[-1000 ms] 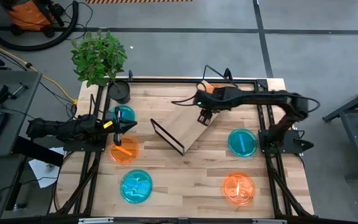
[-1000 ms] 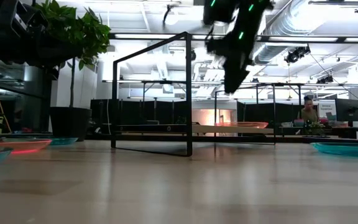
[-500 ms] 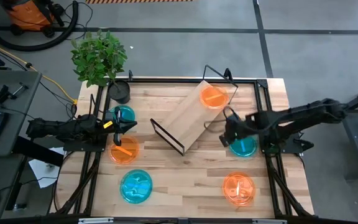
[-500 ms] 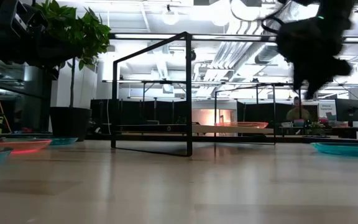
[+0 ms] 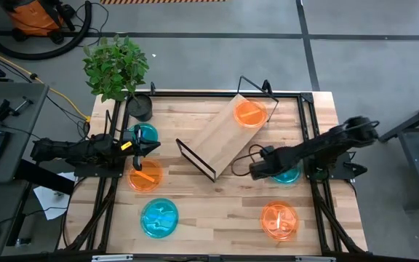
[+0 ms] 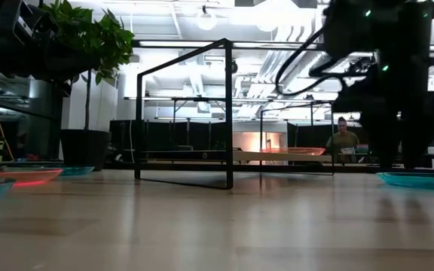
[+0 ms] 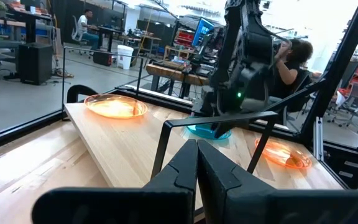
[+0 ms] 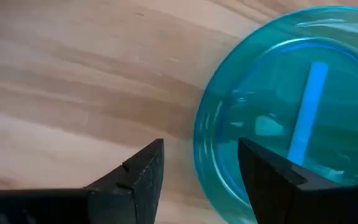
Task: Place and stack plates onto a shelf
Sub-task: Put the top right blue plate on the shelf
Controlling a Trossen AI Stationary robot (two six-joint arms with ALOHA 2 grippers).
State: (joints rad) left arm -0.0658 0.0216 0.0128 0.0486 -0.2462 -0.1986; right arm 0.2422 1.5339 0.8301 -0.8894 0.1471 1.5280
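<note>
The shelf lies slantwise mid-table, with one orange plate on its far end. My right gripper is open and low at the left rim of a cyan plate on the table's right. In the right wrist view the gripper straddles that rim, one finger over the table and one over the plate's inside. An orange plate lies at the near right. A cyan plate, an orange plate and a cyan plate lie at the left. My left gripper is shut and waits between them. My right gripper comes from above, pointing down, with its fingers on either side of the cyan plate's left rim. I cannot tell whether they touch the plate, which lies flat on the table.
A potted plant stands at the far left corner. Black frame rails run along the table's left and right sides. The shelf's wire ends stand upright. People sit in the room behind.
My right gripper has left the shelf's far end, swung toward the table's right edge, then come toward the near side and down to the cyan plate's left rim. The orange plate stays on the shelf.
</note>
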